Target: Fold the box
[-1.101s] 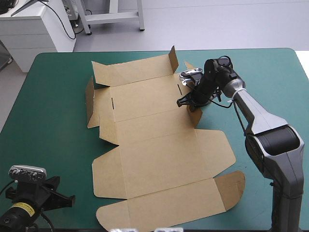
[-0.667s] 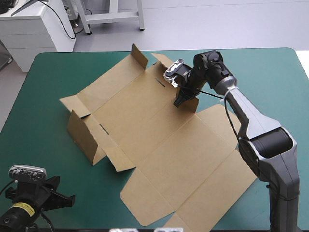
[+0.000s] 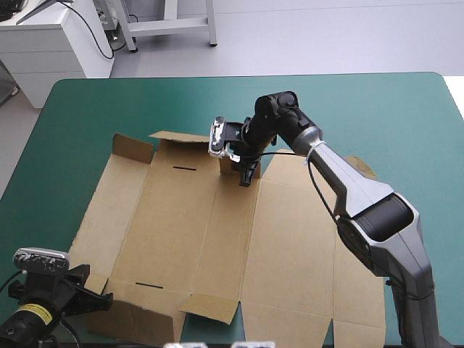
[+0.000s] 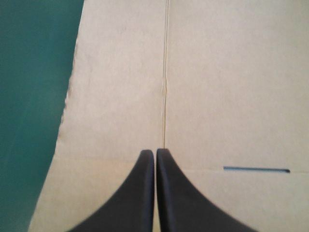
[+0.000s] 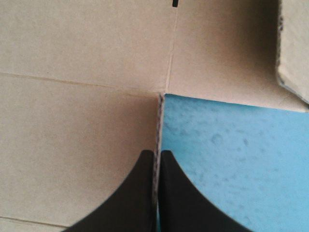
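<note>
The box is lying flat on the table, its long axis running roughly 10 to 4 o'clock. The right hand is clamping a raised flap at the sheet's 12 o'clock edge. The left hand, fingers together and empty, is hovering over the 8 o'clock corner.

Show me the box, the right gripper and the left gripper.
box [image 3: 181, 225]: high view, on its flat middle panel.
right gripper [image 5: 155, 153]: right wrist view, between its fingertips, shut on the box.
left gripper [image 4: 154, 152]: left wrist view, between its shut fingertips.
</note>
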You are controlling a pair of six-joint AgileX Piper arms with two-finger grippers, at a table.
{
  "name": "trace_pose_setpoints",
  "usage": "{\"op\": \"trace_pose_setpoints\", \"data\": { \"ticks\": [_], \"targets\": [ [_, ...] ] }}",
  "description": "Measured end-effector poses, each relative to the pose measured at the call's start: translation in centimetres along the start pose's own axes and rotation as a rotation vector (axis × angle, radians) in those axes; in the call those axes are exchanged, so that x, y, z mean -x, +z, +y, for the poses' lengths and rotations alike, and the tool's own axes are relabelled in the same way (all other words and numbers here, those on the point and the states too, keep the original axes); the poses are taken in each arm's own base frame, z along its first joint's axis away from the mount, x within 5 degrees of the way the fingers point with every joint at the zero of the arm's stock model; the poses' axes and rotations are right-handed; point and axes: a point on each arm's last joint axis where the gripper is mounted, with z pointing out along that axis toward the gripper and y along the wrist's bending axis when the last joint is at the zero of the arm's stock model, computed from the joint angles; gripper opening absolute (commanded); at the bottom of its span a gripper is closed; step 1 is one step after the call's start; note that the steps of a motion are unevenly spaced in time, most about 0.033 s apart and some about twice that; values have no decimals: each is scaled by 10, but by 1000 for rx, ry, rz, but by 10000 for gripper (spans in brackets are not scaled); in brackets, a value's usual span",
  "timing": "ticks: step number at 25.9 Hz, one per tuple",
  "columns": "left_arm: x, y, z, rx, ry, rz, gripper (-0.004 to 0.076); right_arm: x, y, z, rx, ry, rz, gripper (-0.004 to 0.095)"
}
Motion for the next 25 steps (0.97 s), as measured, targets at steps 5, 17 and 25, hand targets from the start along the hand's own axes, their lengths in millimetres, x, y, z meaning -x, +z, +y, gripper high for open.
{"op": "trace_pose_setpoints", "data": {
  "ticks": [5, 17, 25],
  "targets": [
    [0, 0, 0, 0, 0, 0, -8, 17, 13, 15, 38, -139, -12, -21],
    [0, 0, 0, 0, 0, 0, -8, 20, 14, 12, -5, -91, -22, 352],
    [0, 0, 0, 0, 0, 1, -8, 19, 2, 12, -41, -85, -2, 342]
  ]
}}
